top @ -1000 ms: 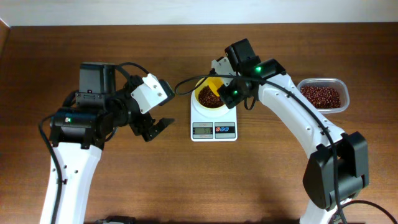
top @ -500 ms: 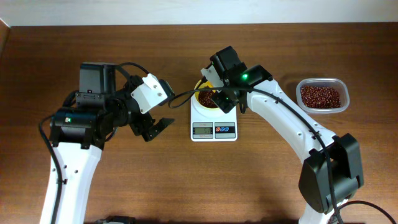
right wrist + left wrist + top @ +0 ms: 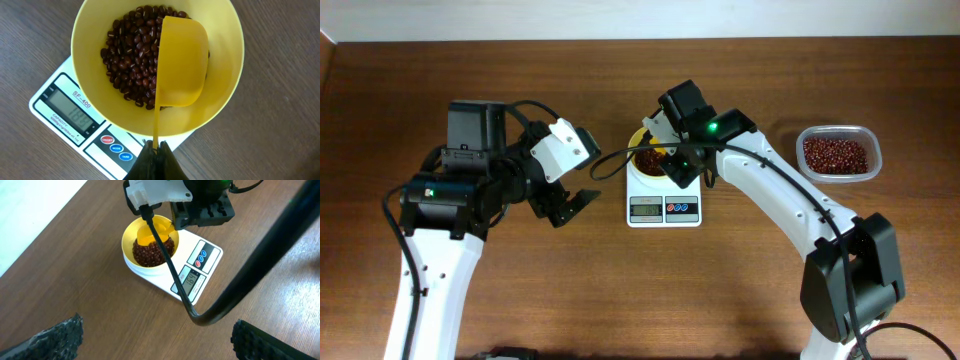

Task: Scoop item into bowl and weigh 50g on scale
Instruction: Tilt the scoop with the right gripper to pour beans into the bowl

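Observation:
A pale yellow bowl (image 3: pixel 90 75) holding dark red-brown beans (image 3: pixel 131 60) stands on the white scale (image 3: pixel 85 135), also seen from overhead (image 3: pixel 664 205). My right gripper (image 3: pixel 156 148) is shut on the thin handle of a bright yellow scoop (image 3: pixel 181 62), which is turned on its side inside the bowl over the beans. In the left wrist view the bowl (image 3: pixel 131 240) and scale (image 3: pixel 197 270) lie ahead. My left gripper (image 3: pixel 565 203) is open and empty, left of the scale above the table.
A clear plastic tub (image 3: pixel 838 152) with more beans stands at the right rear. A black cable (image 3: pixel 172 275) from the right arm loops over the bowl and out to the left of the scale.
My right gripper moved down slightly over the bowl and rolled the scoop onto its side inside it. The left arm has not moved.

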`<action>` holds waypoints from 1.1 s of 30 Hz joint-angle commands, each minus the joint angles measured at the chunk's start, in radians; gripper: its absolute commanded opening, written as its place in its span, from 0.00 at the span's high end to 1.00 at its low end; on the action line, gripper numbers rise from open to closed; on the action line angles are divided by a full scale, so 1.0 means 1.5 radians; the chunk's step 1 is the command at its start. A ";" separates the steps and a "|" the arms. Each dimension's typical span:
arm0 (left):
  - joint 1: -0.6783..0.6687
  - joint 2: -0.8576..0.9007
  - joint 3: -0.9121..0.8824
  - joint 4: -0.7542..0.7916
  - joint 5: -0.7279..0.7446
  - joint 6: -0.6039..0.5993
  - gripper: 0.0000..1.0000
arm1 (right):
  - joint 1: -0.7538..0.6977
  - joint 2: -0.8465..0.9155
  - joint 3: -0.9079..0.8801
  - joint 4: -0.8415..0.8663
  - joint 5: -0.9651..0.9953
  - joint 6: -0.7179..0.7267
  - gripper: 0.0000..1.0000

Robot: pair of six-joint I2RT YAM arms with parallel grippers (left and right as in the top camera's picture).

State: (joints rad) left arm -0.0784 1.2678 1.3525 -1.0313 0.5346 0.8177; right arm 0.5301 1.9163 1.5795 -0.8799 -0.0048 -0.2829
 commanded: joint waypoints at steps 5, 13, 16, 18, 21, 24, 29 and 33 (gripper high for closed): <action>-0.002 -0.004 0.010 0.000 0.000 -0.006 0.01 | -0.001 0.003 -0.006 0.002 -0.017 0.022 0.96; -0.002 -0.004 0.010 0.000 0.000 -0.007 0.01 | -0.053 0.003 -0.006 0.001 -0.108 0.042 0.96; -0.002 -0.004 0.010 0.000 0.000 -0.006 0.01 | -0.079 0.003 -0.006 0.001 -0.170 0.042 0.96; -0.002 -0.004 0.010 0.000 0.000 -0.007 0.01 | -0.080 0.003 -0.006 0.001 -0.174 0.042 0.96; -0.002 -0.004 0.010 0.000 0.000 -0.006 0.01 | -0.080 0.003 -0.006 -0.003 -0.189 0.042 0.96; -0.002 -0.004 0.010 0.000 0.000 -0.007 0.01 | -0.080 0.003 -0.006 -0.004 -0.219 0.042 0.96; -0.002 -0.004 0.010 0.000 0.000 -0.007 0.01 | -0.080 0.003 -0.006 -0.004 -0.262 0.043 0.96; -0.002 -0.004 0.010 0.000 0.000 -0.007 0.01 | -0.080 0.003 -0.006 -0.004 -0.274 0.073 0.96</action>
State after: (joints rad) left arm -0.0784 1.2678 1.3525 -1.0313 0.5346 0.8177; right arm 0.4072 1.9163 1.5795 -0.8848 -0.3801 -0.2005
